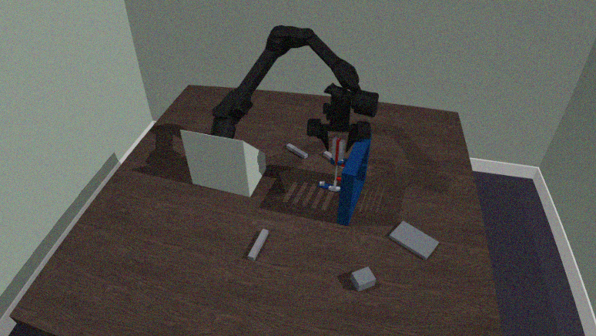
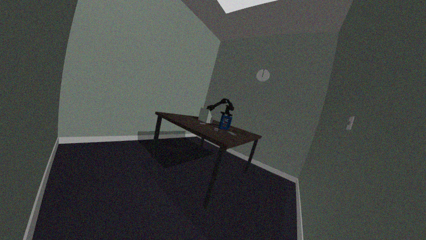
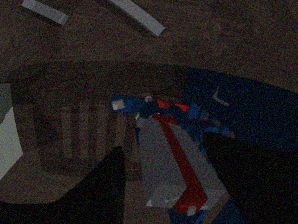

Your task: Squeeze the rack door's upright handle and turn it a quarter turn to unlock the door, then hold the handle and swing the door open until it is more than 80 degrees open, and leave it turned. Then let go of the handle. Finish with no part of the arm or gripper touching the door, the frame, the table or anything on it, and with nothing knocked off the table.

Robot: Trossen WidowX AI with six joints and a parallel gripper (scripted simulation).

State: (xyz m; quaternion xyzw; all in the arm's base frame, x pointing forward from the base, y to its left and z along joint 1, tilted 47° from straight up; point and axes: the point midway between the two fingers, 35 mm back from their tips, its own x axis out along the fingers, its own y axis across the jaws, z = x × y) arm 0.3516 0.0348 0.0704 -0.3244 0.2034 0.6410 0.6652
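The blue slatted door (image 1: 352, 189) (image 2: 224, 123) (image 3: 255, 110) stands upright, seen nearly edge-on in the top view. The upright handle (image 1: 338, 144) (image 3: 156, 165) is grey-white with a red stripe, on the left side of the door in the top view. A thin pale rod runs down from it to small blue, red and white parts. My gripper (image 1: 338, 149) (image 3: 164, 145) points down with its fingers parted on either side of the handle. It is open, with gaps beside the handle in the wrist view. The door's hinge side is not clear.
A pale box (image 1: 216, 162) (image 2: 205, 115) (image 3: 7, 142) stands left of the door. Grey bars (image 1: 296, 151) (image 1: 258, 244) lie behind and in front. A grey slab (image 1: 413, 240) and a grey block (image 1: 363, 278) lie on the table (image 1: 166, 267) toward the front right.
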